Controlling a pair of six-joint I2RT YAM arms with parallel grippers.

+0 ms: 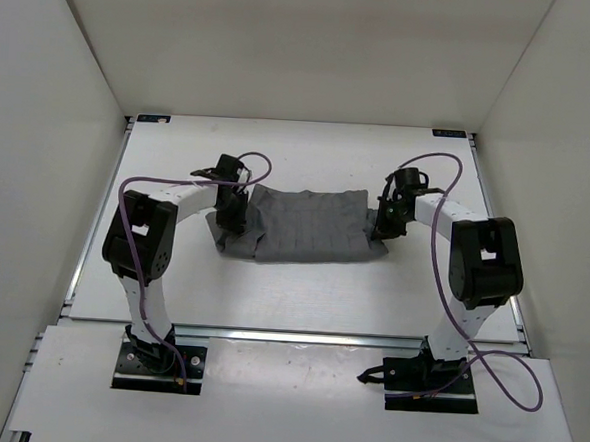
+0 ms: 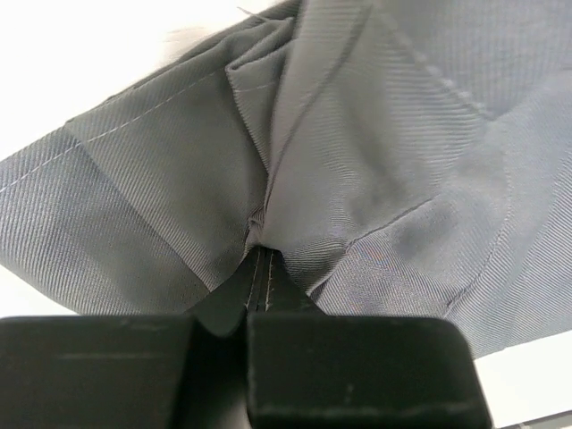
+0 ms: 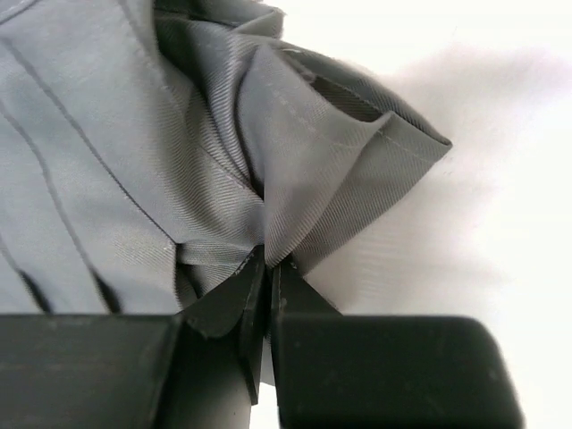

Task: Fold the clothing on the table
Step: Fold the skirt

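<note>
**Two pinches hold the grey clothing (image 1: 310, 227), one at each end**

Three white walls (image 1: 305, 51) stand well back from the clothing, plain and bare. Under it lies the white desk (image 1: 301, 292), flat, with thin metal rails (image 1: 298, 335) along its edges. The clothing sits about mid-desk as a wide, creased band, its left end bunched and sagging toward the near side.

The left arm (image 1: 139, 237) reaches in to the clothing's left end and the right arm (image 1: 483, 258) to its right end. Purple cables (image 1: 444, 157) loop off both.

The left jaws are together, clamped on a gathered tuck of the clothing, and the fabric fans out beyond them. The right jaws are likewise closed tight on a ruffled, hemmed corner at the clothing's right end, with bare desk just beside it.

From where I stand, the step in hand looks like lifting both ends to carry one edge of the clothing over the rest. To do that well, the arms should rise together and level. They should keep the cloth gently taut between them so the pleats do not slump. They should also lift high enough that nothing drags, then lay edge on edge. Both pinches look thin, so a jerk could pull the fabric free.
</note>
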